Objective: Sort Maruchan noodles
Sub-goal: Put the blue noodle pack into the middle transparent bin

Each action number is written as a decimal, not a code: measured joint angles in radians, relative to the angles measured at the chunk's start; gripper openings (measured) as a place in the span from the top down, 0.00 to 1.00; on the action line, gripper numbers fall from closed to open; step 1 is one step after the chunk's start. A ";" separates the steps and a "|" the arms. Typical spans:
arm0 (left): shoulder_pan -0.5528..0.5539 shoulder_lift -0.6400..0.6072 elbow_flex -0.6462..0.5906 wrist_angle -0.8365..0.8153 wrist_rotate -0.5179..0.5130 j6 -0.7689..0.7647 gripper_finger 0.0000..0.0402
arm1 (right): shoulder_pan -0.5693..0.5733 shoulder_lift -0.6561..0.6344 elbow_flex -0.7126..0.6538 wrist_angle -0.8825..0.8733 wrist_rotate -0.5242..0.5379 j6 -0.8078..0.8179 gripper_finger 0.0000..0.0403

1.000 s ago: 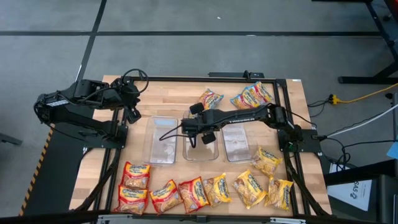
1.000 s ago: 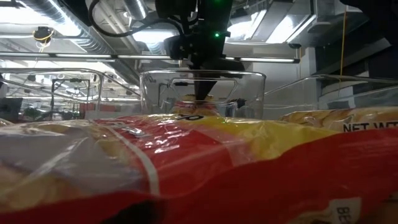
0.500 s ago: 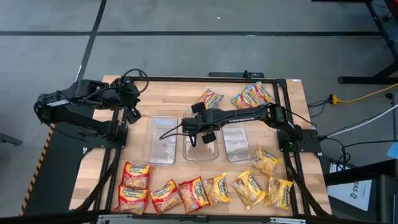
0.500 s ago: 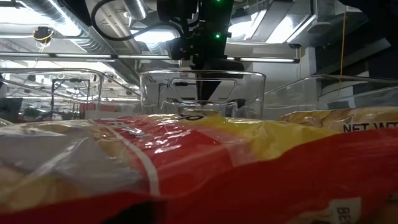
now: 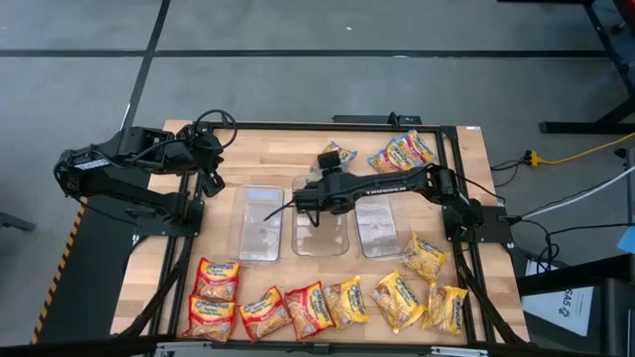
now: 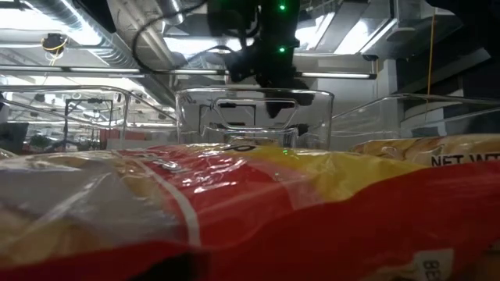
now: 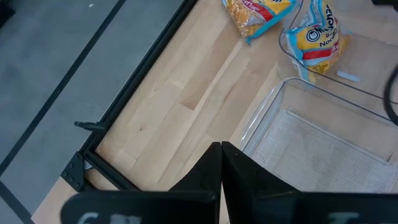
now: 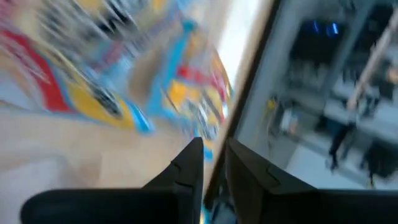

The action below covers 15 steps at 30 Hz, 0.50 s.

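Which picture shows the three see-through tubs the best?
The high view: all three clear tubs sit side by side mid-table. The low view sees them only edge-on behind packets. The left wrist view catches much of one tub and part of another; the right wrist view shows none.

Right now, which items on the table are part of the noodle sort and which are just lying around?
Part of the job:
- noodle packets along the near edge
- blue-trimmed packets at the far edge
- three clear tubs
- right hand over the middle tub, empty

Lying about:
- yellow cable on the floor
- left hand, parked and shut

Right gripper (image 5: 319, 188) slightly parted mid-table; left gripper (image 7: 221, 163) closed.
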State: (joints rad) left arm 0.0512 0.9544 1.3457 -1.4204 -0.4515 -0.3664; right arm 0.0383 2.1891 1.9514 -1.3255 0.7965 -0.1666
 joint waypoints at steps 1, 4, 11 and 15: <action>0.000 0.000 0.000 0.000 0.000 0.000 1.00 | -0.002 -0.004 0.000 -0.047 0.010 0.052 0.83; 0.000 0.000 0.000 0.000 0.000 0.000 1.00 | -0.013 -0.040 0.000 -0.216 0.017 0.256 0.83; 0.000 0.000 0.000 0.000 0.000 -0.001 1.00 | -0.124 -0.283 -0.096 -0.204 -0.024 0.485 0.83; 0.000 0.000 0.000 0.000 0.000 -0.002 1.00 | -0.252 -0.418 -0.224 -0.080 -0.083 0.508 0.83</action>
State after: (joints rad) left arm 0.0513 0.9546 1.3457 -1.4203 -0.4519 -0.3679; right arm -0.2137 1.7711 1.7274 -1.4056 0.7134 0.3419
